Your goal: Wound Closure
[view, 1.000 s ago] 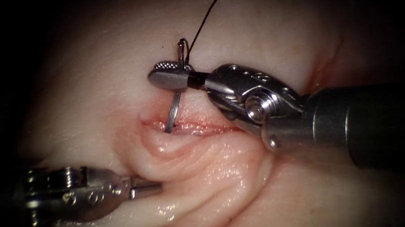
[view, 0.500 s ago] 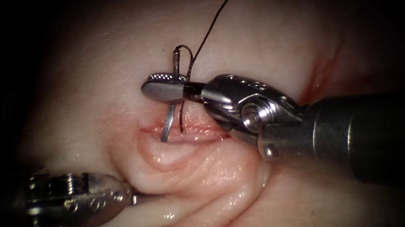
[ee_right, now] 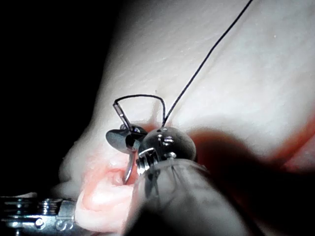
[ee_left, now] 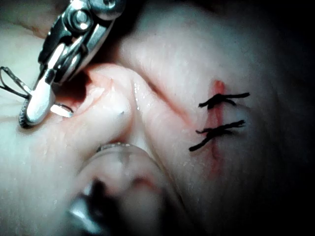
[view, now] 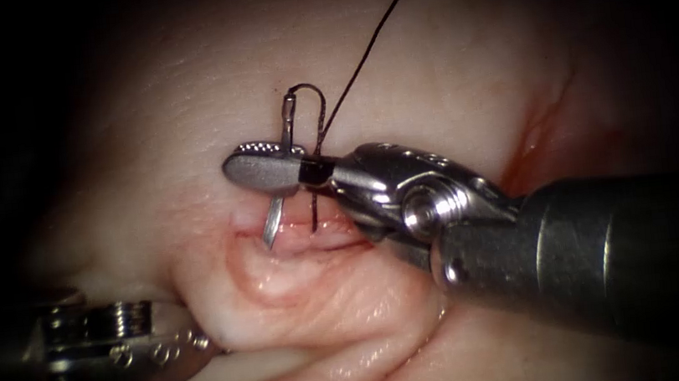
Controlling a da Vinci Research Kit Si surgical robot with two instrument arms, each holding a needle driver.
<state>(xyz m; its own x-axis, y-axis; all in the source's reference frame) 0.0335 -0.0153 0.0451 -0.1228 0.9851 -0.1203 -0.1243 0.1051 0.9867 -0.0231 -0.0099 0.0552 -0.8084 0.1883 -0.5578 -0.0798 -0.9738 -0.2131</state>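
Right tool [view: 265, 166]: fingers clamped on the needle [view: 280, 184] near its swaged end, a short way below where the thread [view: 366, 44] joins. Needle's long axis runs steeply, tail up above the fingers, point down at the cut [view: 310, 234] in the tissue [view: 177, 90]. The tip rests at the cut's lower lip; cannot tell whether it has entered. Thread loops off the tail and runs up and to the right, away over the tissue. Left tool [view: 120, 348] sits low left of the cut, well apart from the needle, its fingers hidden by a tissue fold; state cannot be told. Right tool is the nearer. Two finished stitches [ee_left: 219, 120] cross another cut in the left wrist view.
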